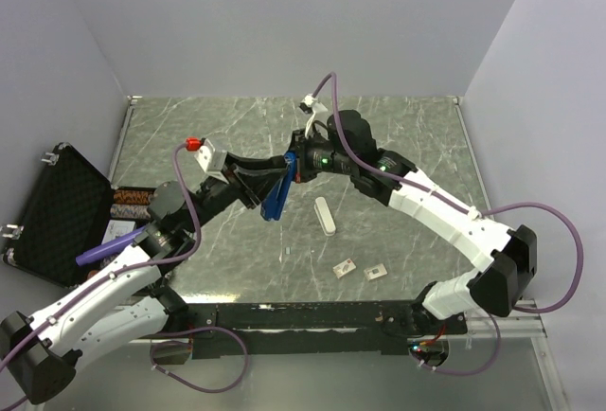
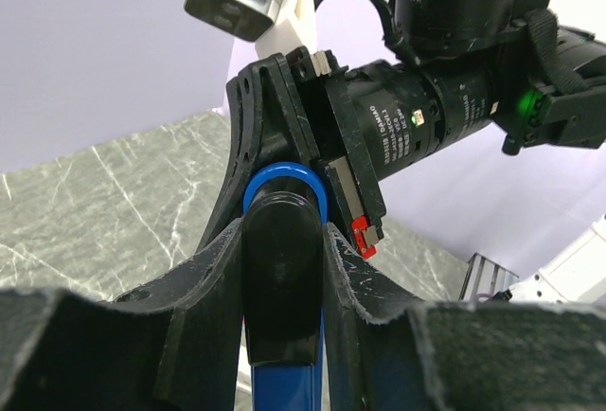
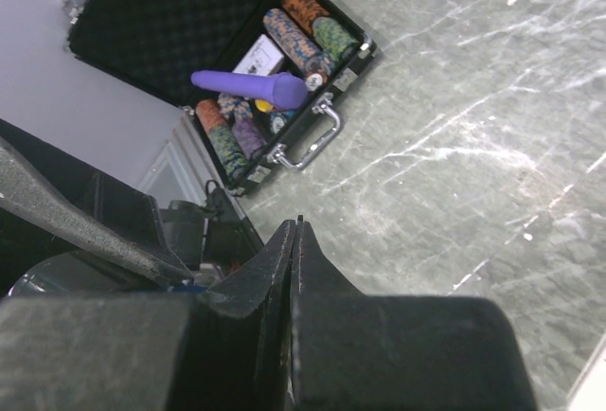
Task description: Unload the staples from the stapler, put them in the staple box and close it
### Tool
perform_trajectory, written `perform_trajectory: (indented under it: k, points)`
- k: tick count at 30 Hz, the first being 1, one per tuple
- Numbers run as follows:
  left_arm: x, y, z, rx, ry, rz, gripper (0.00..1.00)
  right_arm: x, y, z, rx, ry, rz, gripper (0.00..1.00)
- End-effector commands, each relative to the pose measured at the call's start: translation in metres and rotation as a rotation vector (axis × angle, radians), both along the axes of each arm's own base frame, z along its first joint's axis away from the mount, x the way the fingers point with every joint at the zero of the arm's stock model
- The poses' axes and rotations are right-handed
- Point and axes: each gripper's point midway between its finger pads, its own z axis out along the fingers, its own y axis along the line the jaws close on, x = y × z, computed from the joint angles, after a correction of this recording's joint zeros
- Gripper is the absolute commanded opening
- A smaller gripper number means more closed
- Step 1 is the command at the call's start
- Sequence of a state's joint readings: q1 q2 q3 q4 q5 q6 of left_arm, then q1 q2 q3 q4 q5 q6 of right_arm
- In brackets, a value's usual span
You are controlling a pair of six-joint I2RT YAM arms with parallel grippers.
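A small, elongated blue stapler (image 1: 274, 199) with a black end is held clear of the grey marbled table (image 1: 407, 231). It is tilted, its far end higher and its near end slanting down to the left. From the left wrist, its rounded black end, rimmed in blue, sits clamped between the dark fingers of the left gripper (image 2: 284, 241).
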State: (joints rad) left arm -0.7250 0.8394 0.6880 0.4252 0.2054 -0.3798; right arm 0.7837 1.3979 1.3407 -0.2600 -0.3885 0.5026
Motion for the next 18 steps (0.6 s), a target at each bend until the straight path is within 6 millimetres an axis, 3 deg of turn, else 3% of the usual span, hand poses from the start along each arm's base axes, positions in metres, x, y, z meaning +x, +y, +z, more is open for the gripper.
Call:
perform_trajectory:
  k: [1,12,18]
  points:
    - [-0.011,-0.014,-0.017,0.071,0.017,-0.062,0.01,-0.036,0.014,0.04,0.068,-0.097,0.113,0.0]
    - [-0.004,-0.013,-0.009,0.083,0.008,-0.032,0.01,-0.015,-0.037,0.002,-0.018,-0.077,-0.058,0.0]
    - [0.012,-0.011,-0.005,0.101,0.008,0.04,0.01,-0.004,-0.064,-0.022,-0.088,-0.055,-0.154,0.0]
